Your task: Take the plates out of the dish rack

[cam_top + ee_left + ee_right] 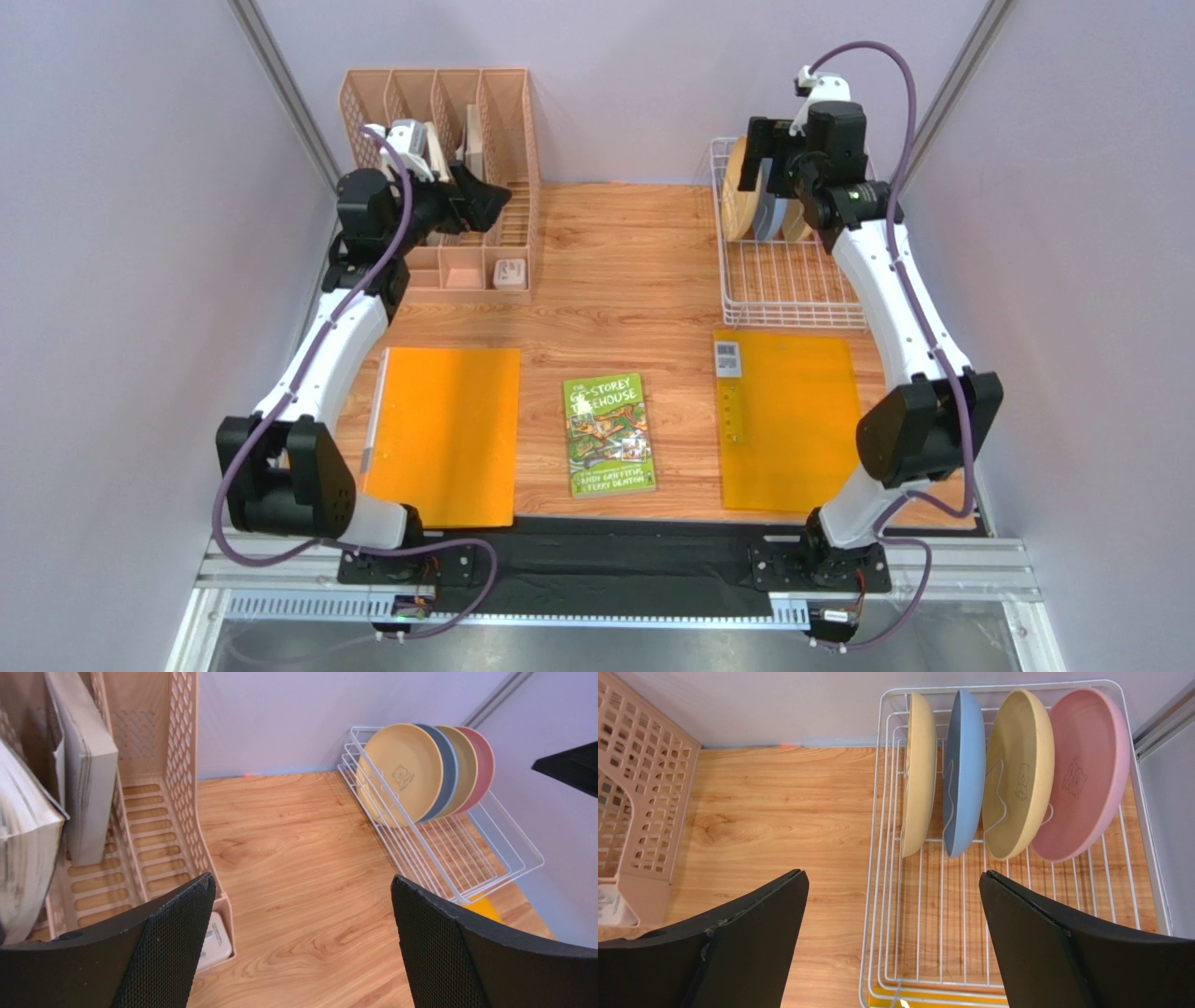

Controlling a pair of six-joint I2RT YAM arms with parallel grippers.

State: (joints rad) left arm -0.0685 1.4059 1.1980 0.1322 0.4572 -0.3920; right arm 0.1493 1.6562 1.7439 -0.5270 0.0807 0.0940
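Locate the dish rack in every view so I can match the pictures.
Top external: dish rack sits upper right, against the back wall.
Left wrist: rack at upper right.
Right wrist: rack fills centre and right.
Shared landmark: slotted organizer, left of the rack in all three.

4 plates: 2 yel, 1 blue, 1 pink; 1 dish rack; 1 organizer; 2 orange mats; 1 book.
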